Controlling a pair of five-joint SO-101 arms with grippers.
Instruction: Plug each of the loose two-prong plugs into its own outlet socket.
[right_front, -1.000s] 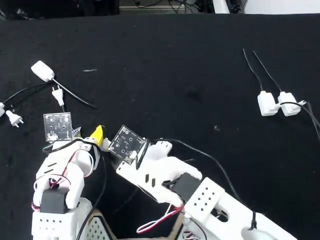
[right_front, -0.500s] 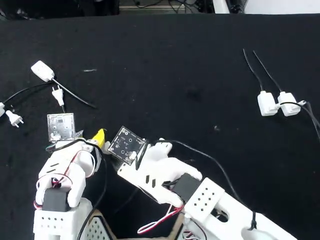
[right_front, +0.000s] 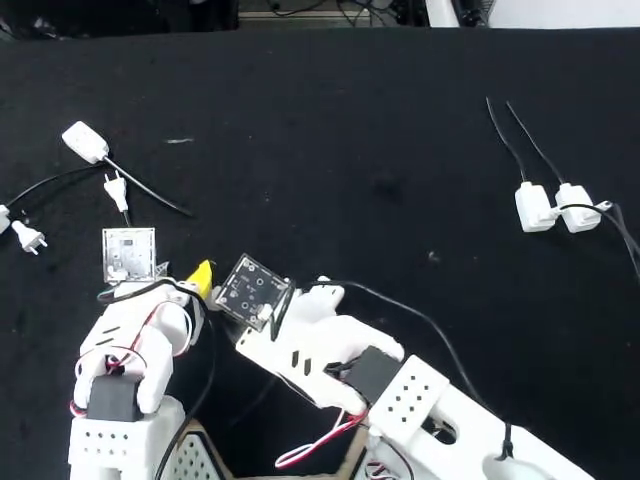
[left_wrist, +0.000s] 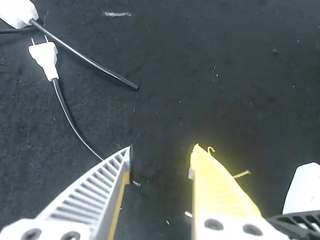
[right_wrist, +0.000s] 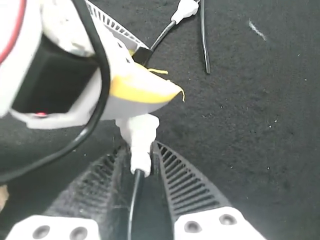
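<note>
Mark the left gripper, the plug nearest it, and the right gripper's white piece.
left gripper (left_wrist: 161, 149): left wrist view, between fingertips.
plug (left_wrist: 44, 56): left wrist view, white body.
white piece (right_wrist: 140, 134): right wrist view, body.

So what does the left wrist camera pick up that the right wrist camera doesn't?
Extra in the left wrist view: a white block joined to a black cable. Extra in the right wrist view: the right fingers closed on a white plug with a black cord. Shared: the loose two-prong plug, the open left fingers, one of them yellow, and the black table.
</note>
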